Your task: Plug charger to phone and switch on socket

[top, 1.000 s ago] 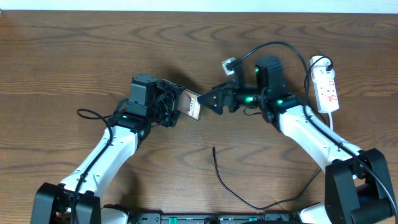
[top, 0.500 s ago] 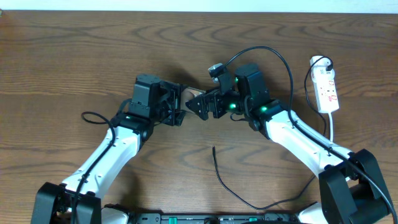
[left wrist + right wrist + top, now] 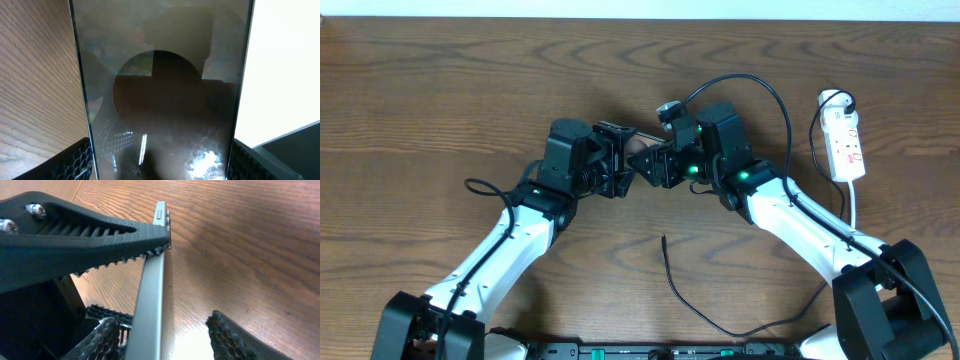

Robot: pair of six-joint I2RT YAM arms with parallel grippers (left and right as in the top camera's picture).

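Observation:
The phone fills the left wrist view with its glossy dark face, and my left gripper is shut on its two long sides. From the right wrist I see the phone's thin silver edge standing between the fingers of my right gripper. The left pad is close to it and a gap shows at the right pad. Overhead, the left gripper and right gripper meet mid-table and hide most of the phone. The charger lies loose in front, its tip free. The socket lies at the far right.
A thick black arm cable loops behind the right wrist. The charger's thin cable runs to the socket. The socket's black plug and cord sit at its far end.
The right arm swung left to the phone and its jaws have narrowed around it. The left arm carried the phone a little right and back.

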